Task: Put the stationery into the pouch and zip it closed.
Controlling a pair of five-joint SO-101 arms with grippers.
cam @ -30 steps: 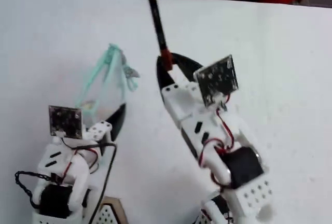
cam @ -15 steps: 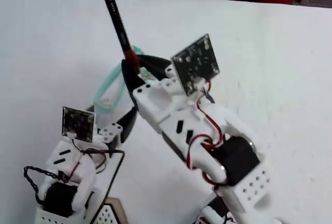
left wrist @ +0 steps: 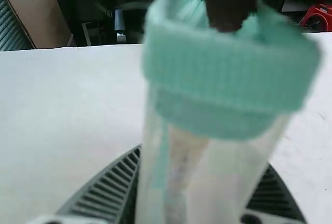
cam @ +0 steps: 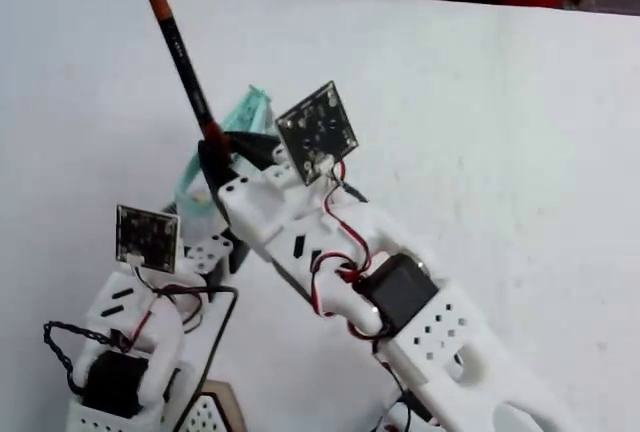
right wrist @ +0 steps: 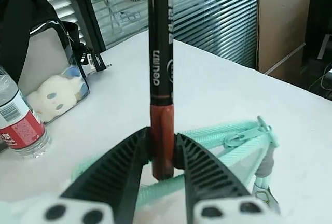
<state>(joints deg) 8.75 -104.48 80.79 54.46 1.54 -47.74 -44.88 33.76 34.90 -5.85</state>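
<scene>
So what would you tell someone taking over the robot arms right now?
Left gripper: shut on the clear plastic pouch with a mint-green zip edge, holding it upright on the white table with its mouth open.
Right gripper: shut on the long black-and-red pen near its red lower end. The pen is upright at the pouch's mouth.
Done: pen picked up and at the pouch.
Left: lower the pen in, let go, then zip the pouch closed.

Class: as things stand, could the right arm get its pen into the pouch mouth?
Probably yes: the right gripper holds the pen just above the pouch, its mouth open, nothing between.
</scene>
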